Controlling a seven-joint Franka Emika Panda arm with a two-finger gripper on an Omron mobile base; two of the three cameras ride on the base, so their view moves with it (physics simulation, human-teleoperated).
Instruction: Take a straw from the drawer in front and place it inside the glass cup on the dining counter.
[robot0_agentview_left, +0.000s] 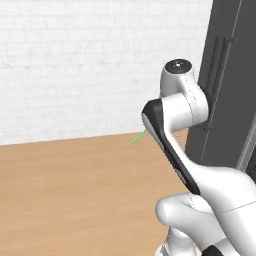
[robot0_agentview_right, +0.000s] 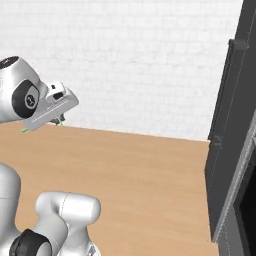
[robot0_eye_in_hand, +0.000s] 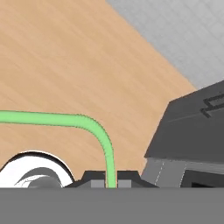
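My gripper (robot0_eye_in_hand: 111, 180) is shut on the light green straw (robot0_eye_in_hand: 65, 119), which runs up from between the two dark finger tips and bends away to the left in the hand view. A short end of the straw (robot0_agentview_left: 137, 137) pokes out from behind my forearm in the left base view. In the right base view the gripper (robot0_agentview_right: 60, 119) hangs under the white hand at upper left, and a green tip of the straw (robot0_agentview_right: 24, 130) shows beside it. The drawer, the glass cup and the dining counter are out of view.
A tall dark grey cabinet (robot0_agentview_left: 227, 75) with vertical bar handles stands close on the right (robot0_agentview_right: 227, 130) and reaches into the hand view (robot0_eye_in_hand: 188, 131). A white brick wall (robot0_agentview_left: 75, 60) lies ahead. Light brown wood floor (robot0_agentview_left: 75, 190) spreads below.
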